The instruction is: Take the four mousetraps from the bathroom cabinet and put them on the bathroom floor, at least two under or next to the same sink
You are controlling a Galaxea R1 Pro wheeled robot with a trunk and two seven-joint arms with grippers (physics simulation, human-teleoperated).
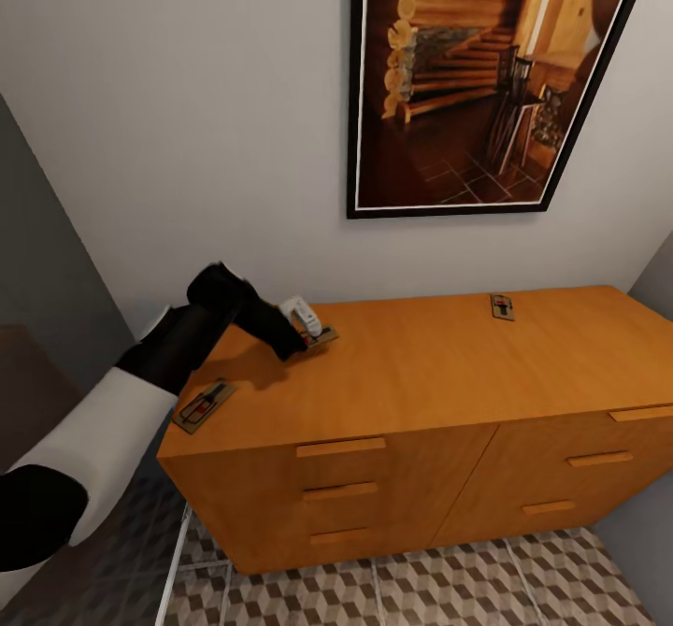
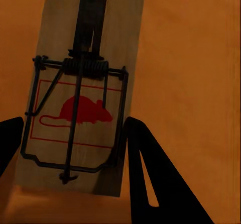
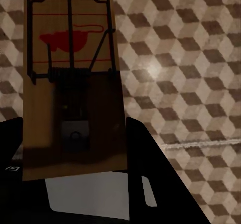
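Observation:
On the low orange-brown cabinet (image 1: 421,374), three mousetraps lie on the top. One mousetrap (image 1: 204,405) rests near the front left corner and another (image 1: 502,306) toward the back right. My left gripper (image 1: 304,323) reaches to the third mousetrap (image 1: 322,335) at the back left. In the left wrist view that mousetrap (image 2: 80,108) lies flat on the wood, and my left gripper (image 2: 74,128) has a dark finger against each long edge. My right gripper (image 3: 74,128) is shut on another mousetrap (image 3: 70,58), held above the cube-patterned bathroom floor (image 3: 191,58).
A framed picture (image 1: 486,84) hangs on the pale wall behind the cabinet. Drawer fronts with bar handles (image 1: 341,447) face me. Patterned floor tiles (image 1: 421,589) run along the cabinet's foot. A grey wall (image 1: 37,262) stands at the left, another at the far right.

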